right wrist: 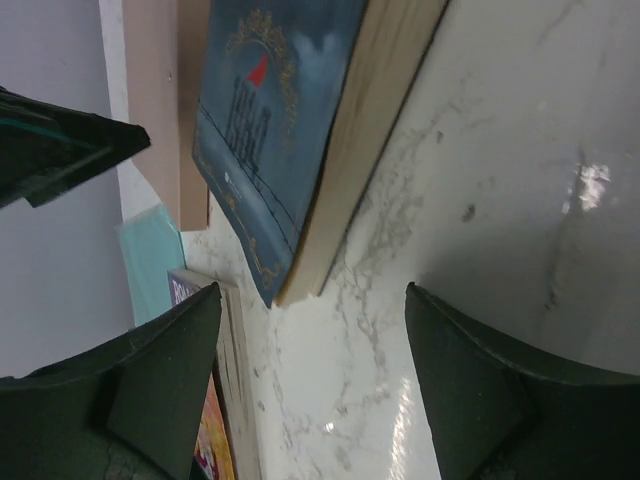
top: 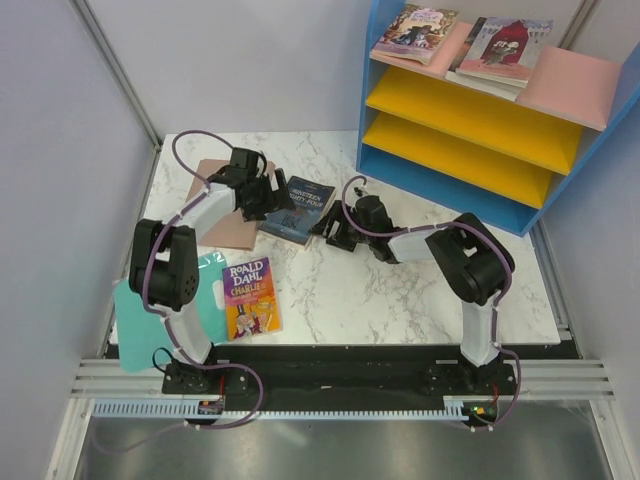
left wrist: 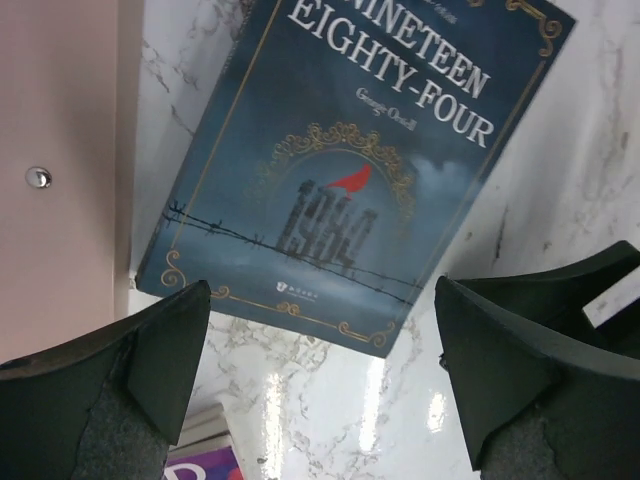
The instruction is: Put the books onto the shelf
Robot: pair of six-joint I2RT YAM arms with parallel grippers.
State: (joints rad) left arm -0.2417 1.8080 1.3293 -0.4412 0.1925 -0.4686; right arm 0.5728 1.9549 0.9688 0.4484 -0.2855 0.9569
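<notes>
The left arm (top: 205, 212) reaches forward from its base and bends right at the wrist. This brings the left fingers (left wrist: 150, 350) low over the near edge of the dark blue book (top: 305, 205). They are spread wide and released, with nothing between them. The book lies flat on the counter (top: 400, 300), cover up, just beside the pink board (top: 232, 232).

The right arm (top: 410, 243) stretches low and leftward across the counter toward the book's right side. The right fingers (right wrist: 170, 370) are also apart and grasp nothing. In the right wrist view, the book's corner and its page edge lie just ahead of the gap.

The yellow and purple book (top: 250, 296) lies nearer the bases, beside the teal sheet (top: 128, 318). The shelf (top: 470, 150) stands at the far right, well apart from both arms. Two books (top: 415, 30) rest on its pink top board.
</notes>
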